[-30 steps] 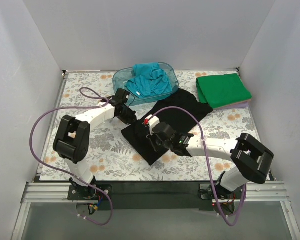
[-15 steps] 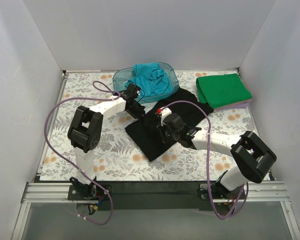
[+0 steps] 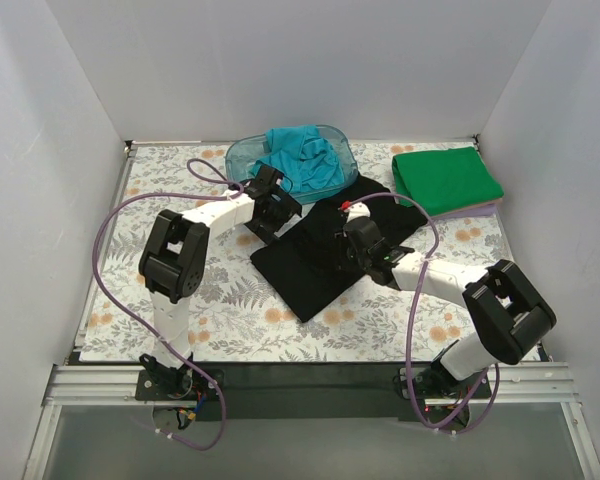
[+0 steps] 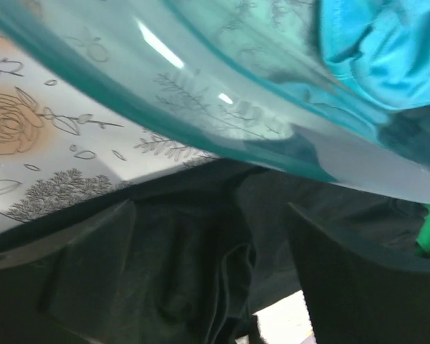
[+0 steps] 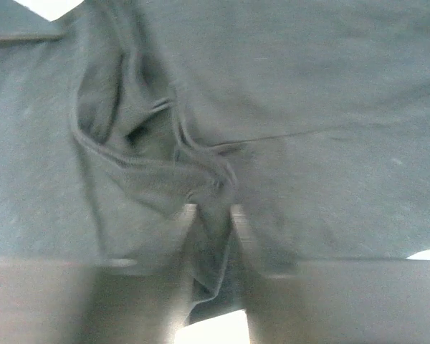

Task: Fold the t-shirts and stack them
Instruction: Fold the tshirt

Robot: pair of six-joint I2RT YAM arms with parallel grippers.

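Black t-shirt [image 3: 315, 270] lies spread mid-table on the floral table cover [image 3: 180, 290], partly doubled over. Its far edge is up against the translucent blue tub [image 3: 242, 152] and its far right corner reaches near the green t-shirt [image 3: 447, 180]. The green one is folded flat in the far right corner, apart from both arms. Teal t-shirt [image 3: 300, 160] sits crumpled inside the tub, heaped above the rim. Left gripper [image 3: 278, 210] is low at the black shirt's far left edge, crowded right against the tub. From its wrist camera the tub wall fills the upper view and lets the table cover and teal cloth show through. Its fingers [image 4: 358, 287] stand spread, with a loose bunch of black cloth lying between them, not pinched. Right gripper [image 5: 209, 211] is down on the middle of the black shirt, near the left one. Its fingers [image 5: 183, 272] are slightly parted and opening over a raised ridge of the black cloth. Purple cables [image 3: 110, 250] loop off both arms over the table, and the right arm's cable arcs above the black shirt.
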